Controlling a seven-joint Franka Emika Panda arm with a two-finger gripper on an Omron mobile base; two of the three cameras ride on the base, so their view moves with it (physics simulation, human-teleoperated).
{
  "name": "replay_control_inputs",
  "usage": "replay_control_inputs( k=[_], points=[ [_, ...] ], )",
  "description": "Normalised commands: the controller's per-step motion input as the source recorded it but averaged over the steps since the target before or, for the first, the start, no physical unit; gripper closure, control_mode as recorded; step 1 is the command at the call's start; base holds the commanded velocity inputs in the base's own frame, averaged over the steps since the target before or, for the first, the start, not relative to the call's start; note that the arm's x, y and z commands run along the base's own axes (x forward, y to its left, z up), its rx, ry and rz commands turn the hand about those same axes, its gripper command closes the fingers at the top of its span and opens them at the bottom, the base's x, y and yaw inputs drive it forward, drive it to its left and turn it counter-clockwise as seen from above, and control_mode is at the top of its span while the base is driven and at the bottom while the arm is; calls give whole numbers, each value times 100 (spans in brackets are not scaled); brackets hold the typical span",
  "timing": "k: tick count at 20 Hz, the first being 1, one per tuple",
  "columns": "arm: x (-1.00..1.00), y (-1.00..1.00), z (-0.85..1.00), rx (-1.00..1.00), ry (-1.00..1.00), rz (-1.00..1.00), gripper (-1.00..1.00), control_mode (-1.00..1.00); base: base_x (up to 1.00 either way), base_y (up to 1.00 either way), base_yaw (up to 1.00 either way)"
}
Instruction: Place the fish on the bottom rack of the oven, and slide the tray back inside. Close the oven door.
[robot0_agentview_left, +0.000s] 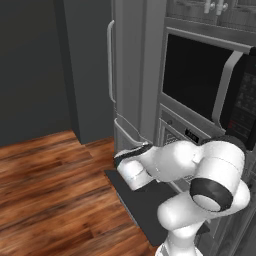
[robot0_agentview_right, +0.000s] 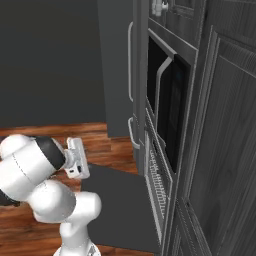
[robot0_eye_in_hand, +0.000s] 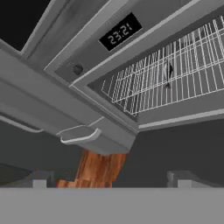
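The oven (robot0_eye_in_hand: 87, 52) shows a control strip with a lit display (robot0_eye_in_hand: 120, 33) and a knob. Its oven door (robot0_eye_in_hand: 175, 151) (robot0_agentview_left: 145, 202) (robot0_agentview_right: 120, 205) hangs fully open, lying flat as a dark panel over the floor. Inside the opening sits the silver wire bottom rack, the tray (robot0_eye_in_hand: 144, 89) (robot0_agentview_right: 157, 182). The fish (robot0_eye_in_hand: 168, 72), a small dark sliver, lies on its bars. My gripper (robot0_eye_in_hand: 109, 180) hovers over the open door, a little back from the opening and facing it. Its jaws are open with nothing between them. The white hand (robot0_agentview_right: 77, 157) is level with the oven's lower part.
A black-windowed microwave (robot0_agentview_left: 200, 75) with a curved vertical handle sits above the oven. To the oven's left stands a tall grey fridge (robot0_agentview_left: 127, 60) with a long handle and a lower drawer handle (robot0_eye_in_hand: 81, 135). Wood floor (robot0_agentview_left: 50, 185) lies open to the left.
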Motion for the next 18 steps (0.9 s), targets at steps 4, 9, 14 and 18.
replay_control_inputs(
  k=[4, 9, 14, 18],
  points=[
    [-86, 48, 98, 0, -20, 0, -100, -100, 0, 0, 0],
    [-58, 68, 96, -5, -11, 0, -100, -100, 0, 0, 0],
    [-52, 78, 85, -8, -11, 0, -100, -100, 0, 0, 0],
    [-57, 81, 64, -7, -13, -6, -100, -100, 0, 0, 0]
  ],
)
